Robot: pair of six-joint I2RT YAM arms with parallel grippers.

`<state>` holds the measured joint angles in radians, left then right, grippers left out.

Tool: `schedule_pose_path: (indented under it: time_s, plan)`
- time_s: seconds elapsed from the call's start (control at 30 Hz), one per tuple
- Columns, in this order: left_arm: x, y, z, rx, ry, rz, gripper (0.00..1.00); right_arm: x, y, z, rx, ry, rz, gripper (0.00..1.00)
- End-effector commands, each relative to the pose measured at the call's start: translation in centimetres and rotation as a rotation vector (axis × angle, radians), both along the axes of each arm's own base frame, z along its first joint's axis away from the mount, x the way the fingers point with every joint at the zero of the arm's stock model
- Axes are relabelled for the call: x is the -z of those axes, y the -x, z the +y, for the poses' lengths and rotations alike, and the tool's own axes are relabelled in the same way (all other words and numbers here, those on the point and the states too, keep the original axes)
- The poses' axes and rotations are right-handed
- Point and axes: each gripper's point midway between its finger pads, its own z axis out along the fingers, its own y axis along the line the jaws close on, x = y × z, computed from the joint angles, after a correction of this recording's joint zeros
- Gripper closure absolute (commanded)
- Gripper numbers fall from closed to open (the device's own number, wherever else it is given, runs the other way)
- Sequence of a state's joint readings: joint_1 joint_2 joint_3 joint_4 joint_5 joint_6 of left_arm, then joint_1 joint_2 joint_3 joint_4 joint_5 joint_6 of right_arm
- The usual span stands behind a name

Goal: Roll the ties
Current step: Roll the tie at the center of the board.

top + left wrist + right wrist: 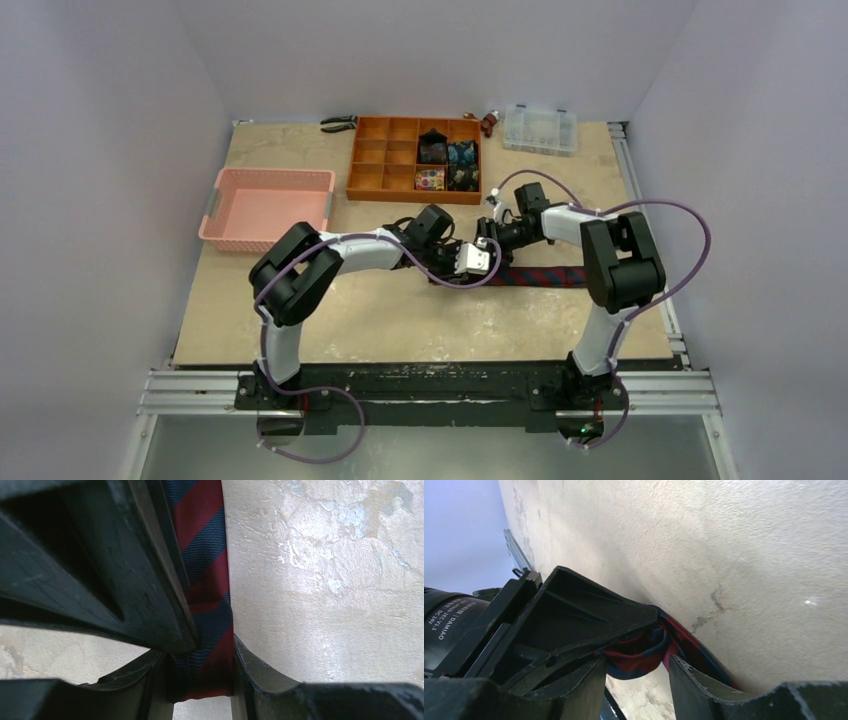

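A navy tie with red diagonal stripes (540,275) lies flat on the table, running right from where my two grippers meet. My left gripper (447,268) (202,680) is shut on the tie (205,555), whose cloth fills the gap between its fingers. My right gripper (470,275) (636,664) stands open around a folded loop of the tie (639,652), with its fingers close on either side. The right gripper's black finger (100,580) crosses the left wrist view. Small rolled ties (447,162) sit in the orange box's right compartments.
The orange compartment box (385,155) stands at the back centre. A pink basket (265,207) is at the left. Pliers (338,123) and a clear plastic case (540,128) lie along the back edge. Purple cables loop off both arms.
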<state>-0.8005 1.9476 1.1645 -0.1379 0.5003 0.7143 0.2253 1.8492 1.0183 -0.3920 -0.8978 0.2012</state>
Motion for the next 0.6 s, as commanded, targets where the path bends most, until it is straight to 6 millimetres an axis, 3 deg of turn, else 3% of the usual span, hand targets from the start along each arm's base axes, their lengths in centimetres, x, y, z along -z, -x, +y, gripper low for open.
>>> schedule_pose_path:
  time_s: [0.0, 0.1, 0.3, 0.47, 0.57]
  plan:
    - [6.0, 3.9, 6.1, -0.068, -0.295, 0.183, 0.89, -2.3, -1.4, -1.4, 0.008, 0.008, -0.08, 0.53]
    - [6.2, 4.0, 6.3, -0.086, -0.306, 0.197, 0.89, -2.8, -0.3, -1.4, -0.029, -0.009, -0.068, 0.58]
    - [6.5, 3.9, 6.6, -0.097, -0.329, 0.2, 0.88, -2.8, -0.1, 1.2, -0.021, -0.096, -0.003, 0.54]
    - [6.4, 4.0, 6.6, -0.103, -0.332, 0.204, 0.87, -1.6, -0.1, 1.9, -0.033, -0.087, 0.022, 0.53]
    - [6.5, 4.0, 6.6, -0.112, -0.332, 0.215, 0.87, -0.3, 0.3, 1.5, -0.041, -0.05, 0.032, 0.59]
